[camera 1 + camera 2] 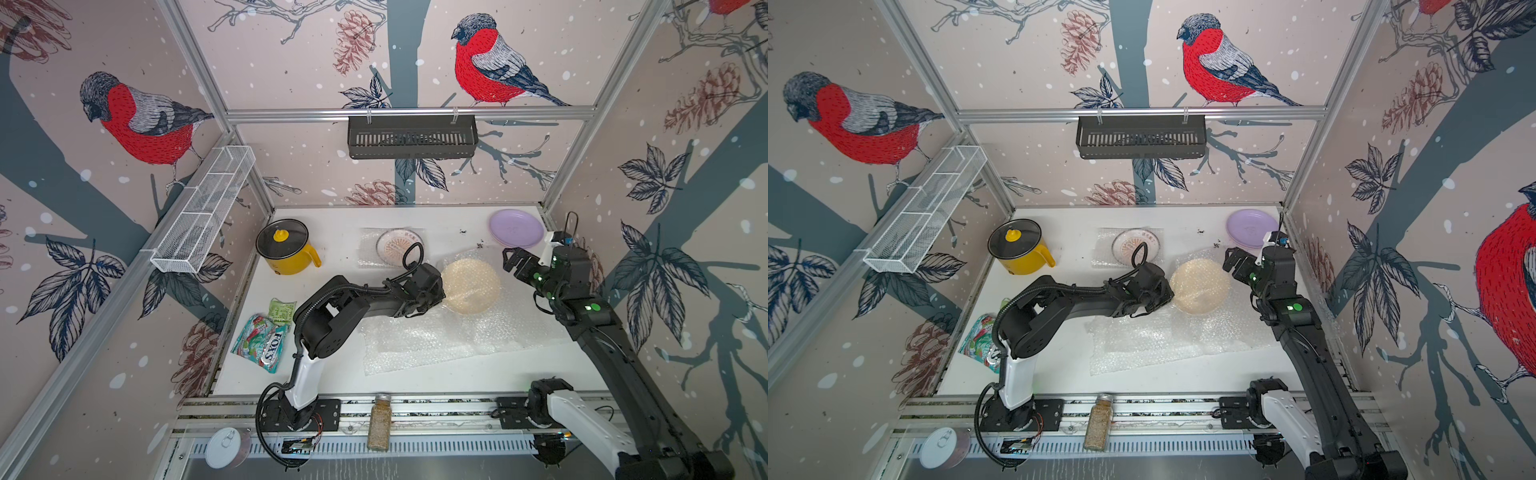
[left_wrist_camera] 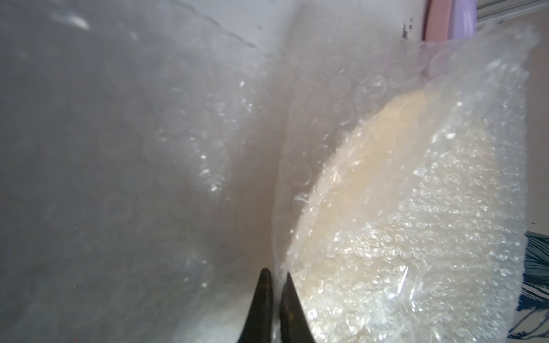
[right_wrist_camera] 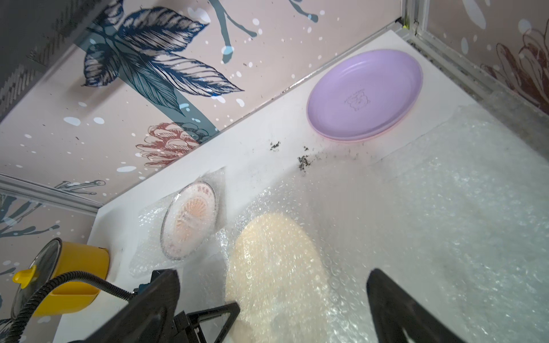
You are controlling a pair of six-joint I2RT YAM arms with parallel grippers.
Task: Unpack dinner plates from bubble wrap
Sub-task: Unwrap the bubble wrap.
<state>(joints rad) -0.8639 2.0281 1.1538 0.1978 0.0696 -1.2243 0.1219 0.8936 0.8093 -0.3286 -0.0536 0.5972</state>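
Jaws of the left gripper [image 2: 275, 276] are standing almost shut, pinching a thin fold of the bubble wrap [image 2: 416, 237] at the edge of the cream plate [image 1: 471, 286]; whether the rim itself is sitting in the pinch I cannot tell. That plate is lying wrapped right of mid-table, partly on a loose sheet [image 1: 436, 340] spread flat. The lilac plate [image 1: 516, 227] is sitting bare on the pink plate [image 3: 356, 140] in the far right corner, and the sunburst plate [image 1: 400, 245] is lying under its own wrap at the back. I am judging the step to be peeling the wrap off the cream plate. To do it well, the left arm should be drawing the fold up and away slowly and keeping the plate low, so that it is sliding out rather than dropping, with the other arm steadying it. The right gripper [image 1: 510, 260] is hovering just beside the plate's far right edge, jaws spread wide, holding and touching nothing.
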